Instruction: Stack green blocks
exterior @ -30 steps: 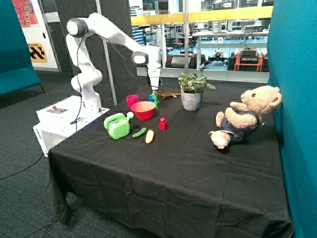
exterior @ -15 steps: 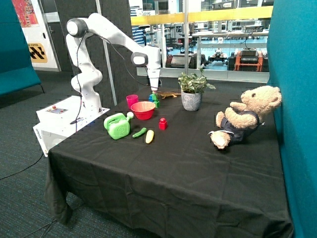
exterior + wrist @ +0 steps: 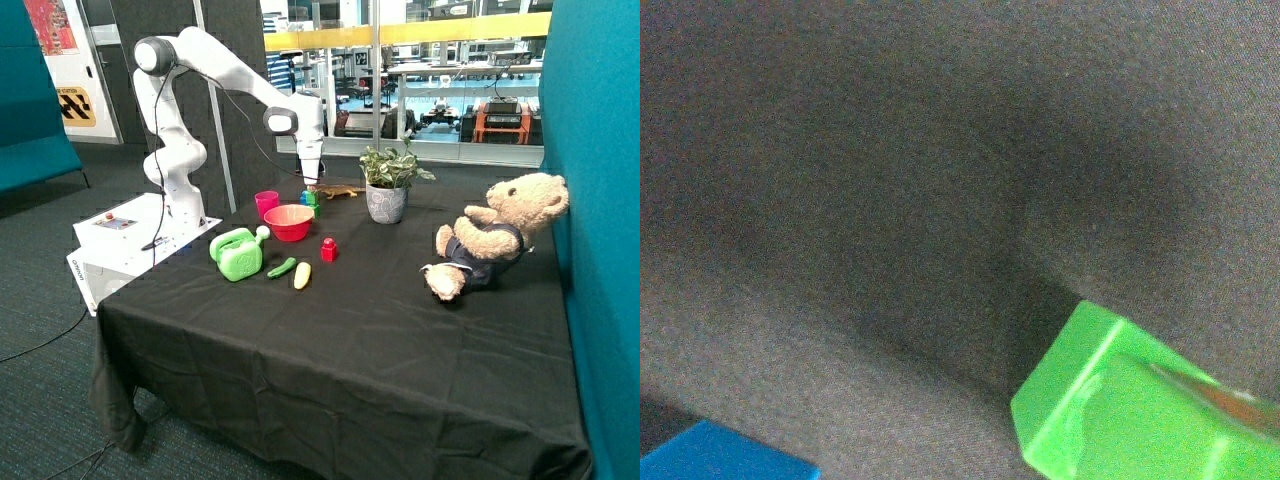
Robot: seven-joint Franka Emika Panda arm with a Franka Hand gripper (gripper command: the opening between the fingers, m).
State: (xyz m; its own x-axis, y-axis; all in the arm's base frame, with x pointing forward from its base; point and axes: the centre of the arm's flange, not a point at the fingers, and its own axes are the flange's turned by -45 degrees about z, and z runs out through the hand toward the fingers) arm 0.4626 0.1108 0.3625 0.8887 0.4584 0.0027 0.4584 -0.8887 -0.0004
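Hovering over the green blocks (image 3: 315, 203) behind the red bowl (image 3: 288, 222) — gripper (image 3: 312, 186) state unclear.

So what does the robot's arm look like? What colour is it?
The arm is white and smooth, made of rounded tube pieces with dark grey caps at the bends. A thin black cable hangs along it. It stands on a white box with a red button. Its pincer is small and narrow.
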